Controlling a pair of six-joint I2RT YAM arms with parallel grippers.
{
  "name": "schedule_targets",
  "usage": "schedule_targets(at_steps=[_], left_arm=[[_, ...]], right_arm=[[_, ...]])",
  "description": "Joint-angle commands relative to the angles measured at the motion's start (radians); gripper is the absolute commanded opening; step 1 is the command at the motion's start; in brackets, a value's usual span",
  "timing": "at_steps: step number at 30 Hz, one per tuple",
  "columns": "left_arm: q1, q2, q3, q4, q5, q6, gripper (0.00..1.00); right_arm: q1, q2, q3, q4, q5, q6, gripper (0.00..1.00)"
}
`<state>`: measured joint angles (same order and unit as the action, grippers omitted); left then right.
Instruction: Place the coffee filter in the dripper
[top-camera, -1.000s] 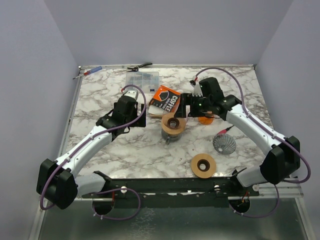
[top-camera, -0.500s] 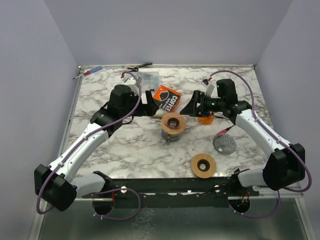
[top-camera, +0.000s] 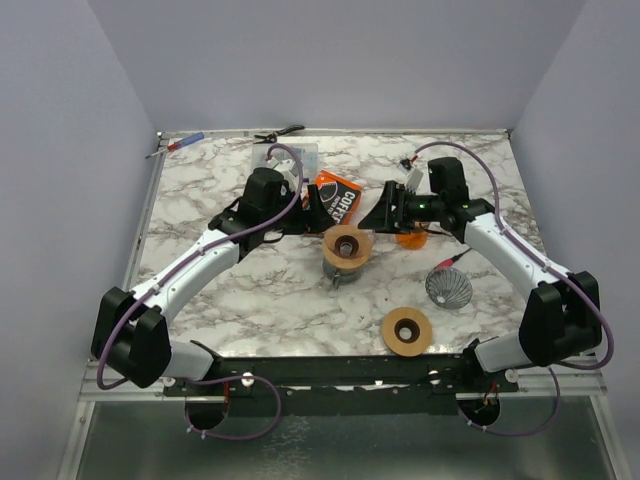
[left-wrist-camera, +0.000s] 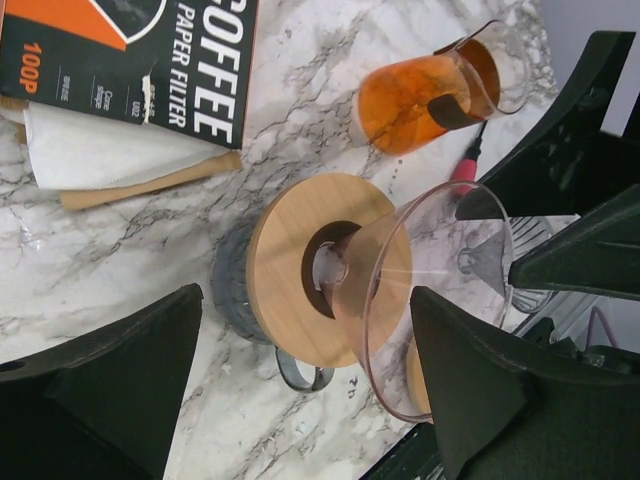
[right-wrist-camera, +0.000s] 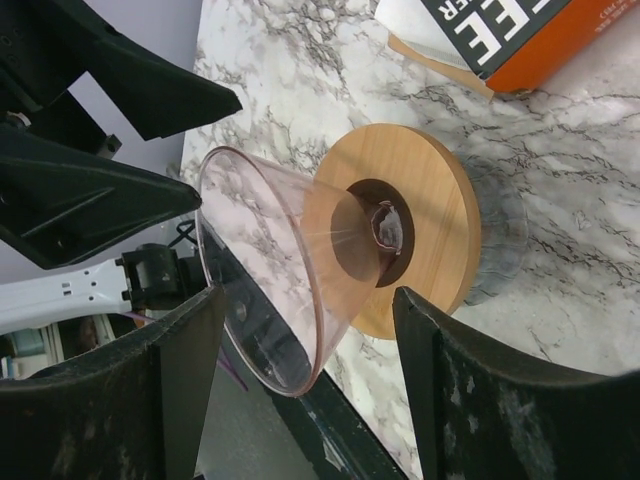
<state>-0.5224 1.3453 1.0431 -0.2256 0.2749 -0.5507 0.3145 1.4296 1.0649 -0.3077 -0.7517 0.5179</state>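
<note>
The coffee filter (left-wrist-camera: 95, 150) is seen as white paper protruding from under the orange filter box (left-wrist-camera: 130, 50). It lies flat on the bench (left-wrist-camera: 300, 130) just beyond the dripper (left-wrist-camera: 425, 295), to its far left, and has not been picked up. The dripper, a clear cone in a wooden collar (left-wrist-camera: 290, 250), is seated on a grey vessel (left-wrist-camera: 230, 295). An orange cup (left-wrist-camera: 415, 95) stands near it on the right. The left end effector (left-wrist-camera: 300, 400) and the right end effector (right-wrist-camera: 305, 390) are both held wide and empty, facing each other across the dripper. A collision between them is judged the main risk, both being crowded around the cone. The cone could also be knocked off its vessel by a low pass. Several thin sheets might be dragged out together if they cling.
</note>
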Motion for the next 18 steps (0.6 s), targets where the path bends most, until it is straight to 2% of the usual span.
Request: schedule_targets(at_steps=[1,7,12,18], left_arm=[[-0.007,0.015,-0.019,0.021,-0.030,-0.007,0.86],[-0.007,0.049,-0.018,0.023,-0.044,-0.001,0.85],[-0.007,0.063,-0.014,0.022,-0.082,0.010,0.85],[-0.007,0.080,-0.013,0.023,-0.112,0.006,0.85]], right_arm=[[-0.005,0.040,0.019,0.021,-0.033,-0.007,0.71],[-0.007,0.082,0.021,0.035,-0.036,-0.008,0.62],[-0.008,0.114,0.029,0.042,-0.030,-0.012,0.48],[-0.010,0.129,0.030,0.051,-0.033,-0.005,0.48]])
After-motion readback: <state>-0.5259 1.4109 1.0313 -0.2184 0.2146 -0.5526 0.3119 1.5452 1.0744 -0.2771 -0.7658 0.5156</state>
